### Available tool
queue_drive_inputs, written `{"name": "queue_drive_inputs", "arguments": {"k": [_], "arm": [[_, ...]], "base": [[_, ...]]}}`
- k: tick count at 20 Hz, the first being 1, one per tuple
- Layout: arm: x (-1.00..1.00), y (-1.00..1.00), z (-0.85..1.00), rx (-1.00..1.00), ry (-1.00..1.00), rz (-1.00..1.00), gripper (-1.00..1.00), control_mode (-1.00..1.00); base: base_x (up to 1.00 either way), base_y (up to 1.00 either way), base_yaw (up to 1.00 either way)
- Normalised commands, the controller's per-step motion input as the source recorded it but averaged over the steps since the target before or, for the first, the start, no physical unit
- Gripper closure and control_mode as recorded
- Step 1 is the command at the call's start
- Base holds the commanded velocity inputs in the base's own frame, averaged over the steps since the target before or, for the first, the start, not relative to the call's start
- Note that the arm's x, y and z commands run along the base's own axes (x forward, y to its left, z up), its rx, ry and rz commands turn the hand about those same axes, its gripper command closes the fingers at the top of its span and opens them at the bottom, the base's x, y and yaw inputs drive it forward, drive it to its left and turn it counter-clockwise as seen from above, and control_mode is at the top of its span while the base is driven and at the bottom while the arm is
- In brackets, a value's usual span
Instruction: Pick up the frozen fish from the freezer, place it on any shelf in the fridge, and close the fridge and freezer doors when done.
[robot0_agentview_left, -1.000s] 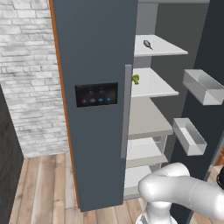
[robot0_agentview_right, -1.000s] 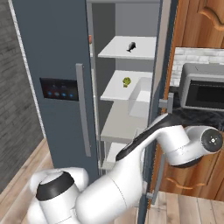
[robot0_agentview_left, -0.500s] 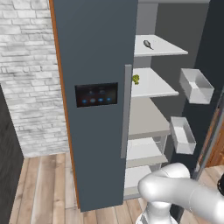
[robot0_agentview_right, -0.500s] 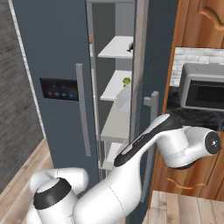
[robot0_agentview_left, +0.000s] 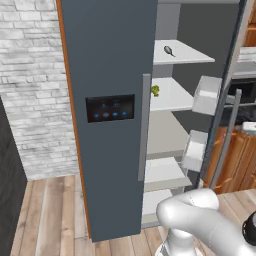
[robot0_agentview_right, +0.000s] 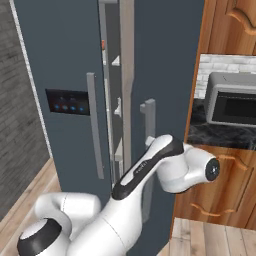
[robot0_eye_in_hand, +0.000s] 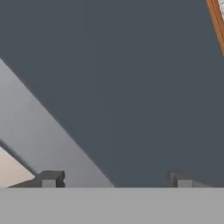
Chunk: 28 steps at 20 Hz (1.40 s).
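Already the frozen fish (robot0_agentview_left: 169, 50) lies on the top shelf (robot0_agentview_left: 192, 53) of the wider compartment, small and dark, well above the green lump (robot0_agentview_left: 155, 91) on the shelf below. You should expect it to be light, stiff and probably slick with frost; take it across the oval body, not the thin tail, which looks likely to snap or slip. The narrow door with the black display (robot0_agentview_left: 110, 108) stands slightly ajar on the left, while the wide door (robot0_agentview_right: 165, 75) on the right is only part-way shut, its white bins (robot0_agentview_left: 206, 95) swung near the shelves. In the hand view your gripper (robot0_eye_in_hand: 116, 179) faces the slate door panel (robot0_eye_in_hand: 131, 87) up close, fingertips (robot0_eye_in_hand: 49, 179) spread wide, holding nothing; whether they touch the panel you cannot tell.
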Motion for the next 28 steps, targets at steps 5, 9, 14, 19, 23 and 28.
{"name": "queue_drive_inputs", "arguments": {"k": [5,9,14,19,23,28], "arm": [[0.32,0.93,0.13,0.21,-0.12,0.0,-1.0,-1.0],[0.42,0.79,0.2,0.15,-0.07,0.0,-1.0,-1.0],[0.63,0.51,0.32,0.12,-0.01,-0.04,-1.0,-1.0],[0.65,0.3,0.52,0.14,0.0,-0.09,-1.0,-1.0],[0.64,0.23,0.44,0.12,0.0,-0.1,-1.0,-1.0],[0.73,0.13,0.33,0.01,0.0,-0.14,-1.0,-1.0]], "base": [[0.0,0.0,0.0],[0.0,0.0,0.0],[0.0,0.0,0.0],[0.0,0.0,0.0],[0.0,0.0,0.0],[0.0,0.0,0.0]]}}
